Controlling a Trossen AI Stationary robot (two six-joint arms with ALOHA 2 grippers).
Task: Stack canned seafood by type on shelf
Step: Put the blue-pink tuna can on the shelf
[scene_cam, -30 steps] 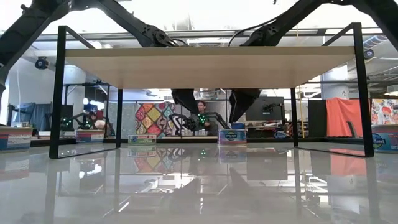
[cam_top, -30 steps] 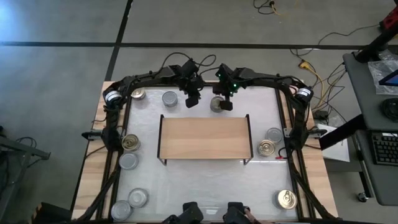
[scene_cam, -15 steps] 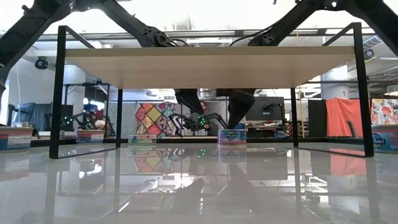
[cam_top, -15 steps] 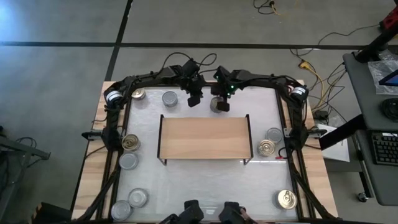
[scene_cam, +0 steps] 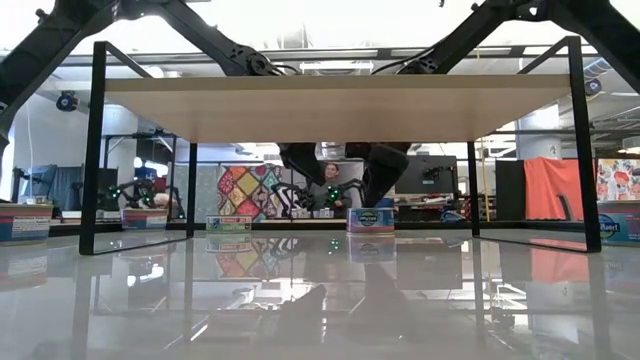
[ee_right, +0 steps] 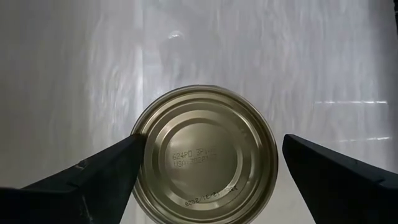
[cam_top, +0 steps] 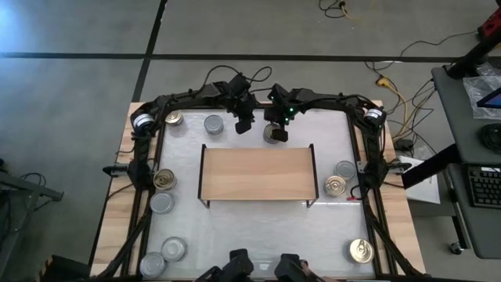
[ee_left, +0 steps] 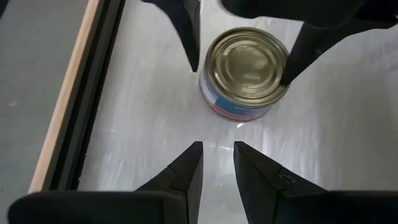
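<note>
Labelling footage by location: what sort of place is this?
Probably a robotics lab or workshop: a bare concrete floor with loose cables, a side desk with a keyboard, and other lit-up arm rigs behind.

can under right gripper (cam_top: pixel 273 133): in the high view mostly hidden by the gripper above it, only part of its top showing
same can's label (scene_cam: pixel 366 221): too small in the low view to read
stamped code on its lid (ee_right: pixel 198 157): too faint to read
near-left can (cam_top: pixel 151 266): cut by the high view's bottom edge
shelf (scene_cam: pixel 330 104) top: hidden in the low view, only its underside shows
person behind the surface (scene_cam: pixel 330 178): largely covered by the dark fingers
</note>
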